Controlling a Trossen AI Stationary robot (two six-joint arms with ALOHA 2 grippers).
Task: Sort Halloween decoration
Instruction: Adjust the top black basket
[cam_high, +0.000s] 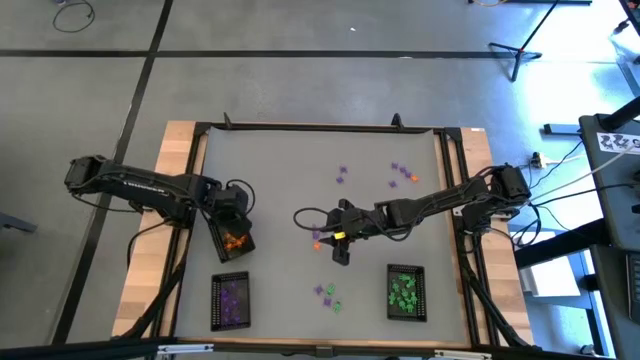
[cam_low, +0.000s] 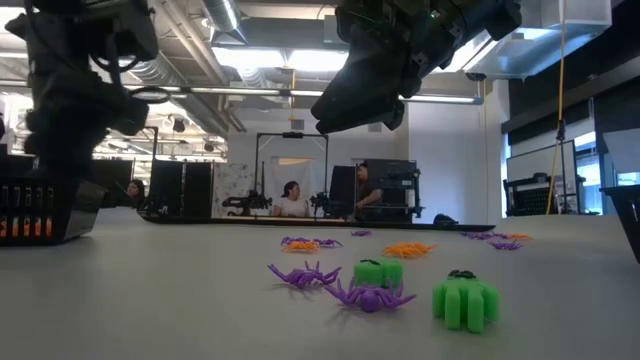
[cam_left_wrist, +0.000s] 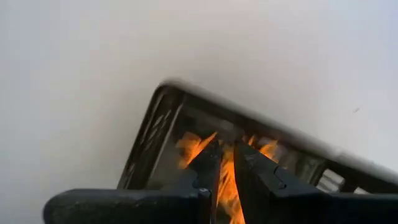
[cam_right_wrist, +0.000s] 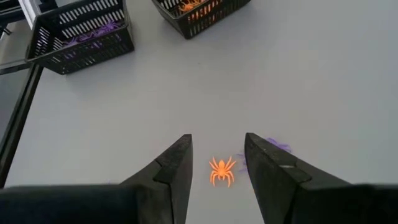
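The Halloween decoration is tiny plastic spiders and other small trinkets in orange, purple and green. My left gripper (cam_high: 234, 222) points down over the black mesh tray (cam_left_wrist: 163, 118) of orange pieces, its fingers close together. My right gripper (cam_right_wrist: 217, 168) hovers open at mid-table, one finger on either side of an orange spider (cam_right_wrist: 222, 170) that lies flat on the table, touching nothing. A purple piece (cam_right_wrist: 277, 147) lies just beside one finger. More trinkets lie loose on the table (cam_high: 343, 175) (cam_low: 368, 296). The left gripper's two fingers (cam_left_wrist: 209, 163) point down from above into the tray. Only a narrow orange strip shows in the gap, so whether a trinket is held there, and by which part, cannot be told.
A tray with purple pieces (cam_high: 231, 300) and a tray with green pieces (cam_high: 405, 292) stand near the front edge. Purple and green trinkets (cam_high: 328, 295) lie between them. Purple and orange ones (cam_high: 404, 175) lie at the far right. A black frame rims the table.
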